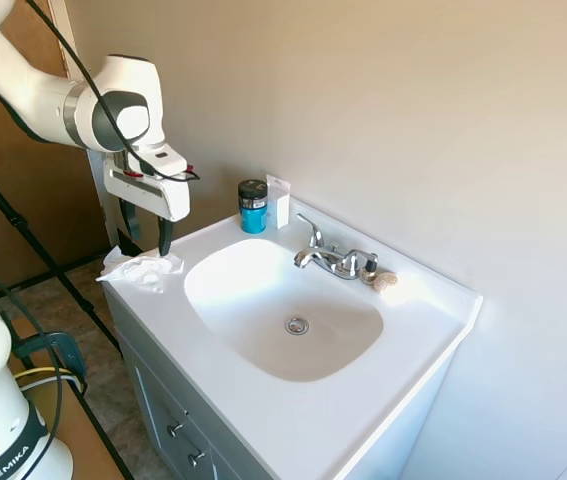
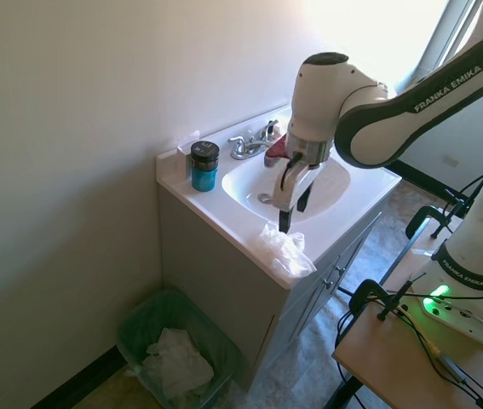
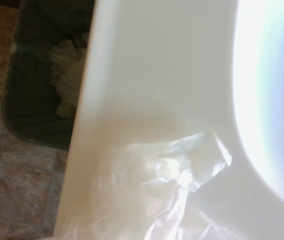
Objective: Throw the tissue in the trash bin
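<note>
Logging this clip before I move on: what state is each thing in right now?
tissue: crumpled, lying on the counter corner, not gripped.
gripper: open, above the tissue.
trash bin: on the floor beside the vanity, paper inside.
blue jar: upright, lid on.
faucet: no water running.

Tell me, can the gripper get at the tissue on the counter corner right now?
Probably yes: the open gripper hangs just above the tissue, with nothing between them.

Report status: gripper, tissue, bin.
Gripper open, just above tissue, nothing held. Tissue lies on vanity corner. Trash bin on floor beside vanity, already holds paper. Nothing in the way.
</note>
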### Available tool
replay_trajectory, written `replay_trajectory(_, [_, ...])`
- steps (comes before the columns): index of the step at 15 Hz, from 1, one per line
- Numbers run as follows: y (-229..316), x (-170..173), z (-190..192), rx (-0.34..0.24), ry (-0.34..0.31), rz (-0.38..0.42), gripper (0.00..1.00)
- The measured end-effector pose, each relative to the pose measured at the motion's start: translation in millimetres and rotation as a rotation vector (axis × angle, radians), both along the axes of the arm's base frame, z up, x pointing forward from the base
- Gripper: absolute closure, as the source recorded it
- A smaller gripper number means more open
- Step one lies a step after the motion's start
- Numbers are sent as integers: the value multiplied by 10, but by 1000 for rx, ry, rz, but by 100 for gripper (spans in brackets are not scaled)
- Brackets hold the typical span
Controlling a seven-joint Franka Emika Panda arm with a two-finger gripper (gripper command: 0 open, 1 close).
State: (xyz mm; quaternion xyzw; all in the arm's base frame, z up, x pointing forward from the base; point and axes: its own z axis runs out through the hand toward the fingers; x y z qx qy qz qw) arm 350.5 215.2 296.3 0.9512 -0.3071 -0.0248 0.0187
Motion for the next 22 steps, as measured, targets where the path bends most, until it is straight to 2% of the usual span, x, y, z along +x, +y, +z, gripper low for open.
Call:
replay_trajectory(7, [176,-62,-363,43,69,7,0])
replay_trajectory(8, [176,-48,-420,43,80,7,100])
replay_trajectory(12, [198,32,-614,49,121,7,100])
replay_trajectory(22, [176,131,-615,57,119,-5,100])
